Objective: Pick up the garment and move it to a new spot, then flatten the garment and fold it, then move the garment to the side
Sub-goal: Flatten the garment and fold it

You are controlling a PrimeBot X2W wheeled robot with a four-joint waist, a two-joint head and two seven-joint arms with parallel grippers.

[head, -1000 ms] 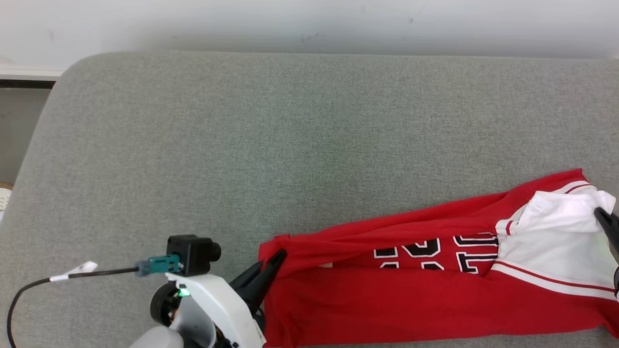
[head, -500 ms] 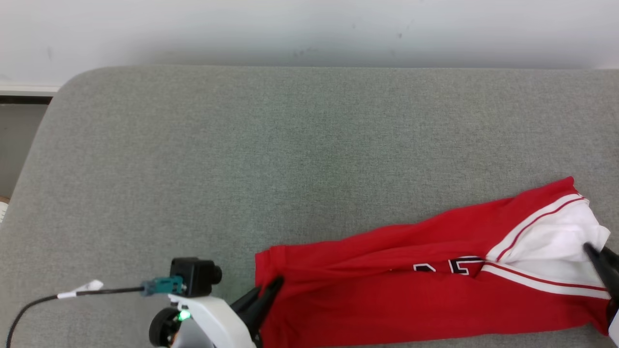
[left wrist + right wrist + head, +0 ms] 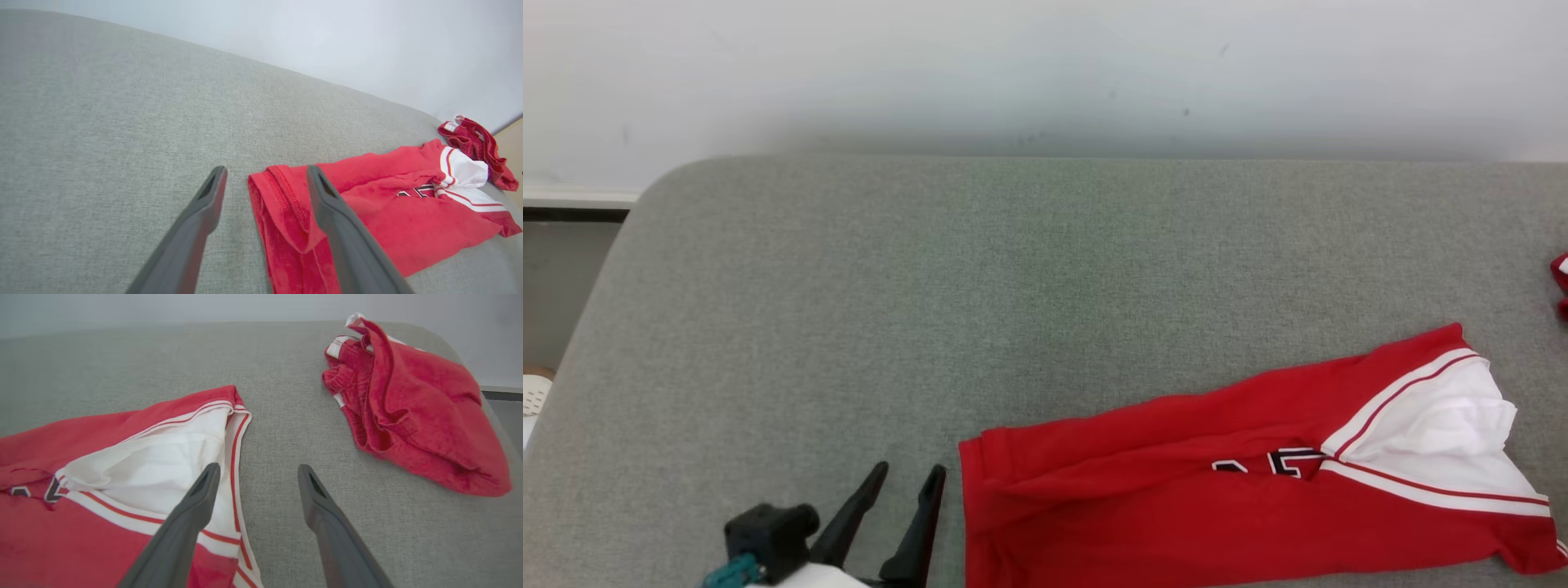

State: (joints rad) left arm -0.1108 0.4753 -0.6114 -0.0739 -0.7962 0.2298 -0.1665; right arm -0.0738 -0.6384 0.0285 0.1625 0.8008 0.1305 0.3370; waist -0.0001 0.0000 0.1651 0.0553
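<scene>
The left hand (image 3: 908, 472) stands wide open with nothing in it. The red garment (image 3: 1176, 523) lies flat on the grey worktop (image 3: 931, 286) just to that hand's right. In the left wrist view its hemmed end shows between and under the spread fingers, but whether a finger touches the cloth is hard to tell. The right hand (image 3: 258, 469) is likewise spread and empty, one finger over the garment's white panel and the other over bare worktop. A fold swallows most of the black-and-white lettering. The bottom of the head view cuts off the garment's near edge. Ahead and to the right of the right hand sits a second red garment (image 3: 412, 404), bunched up.
</scene>
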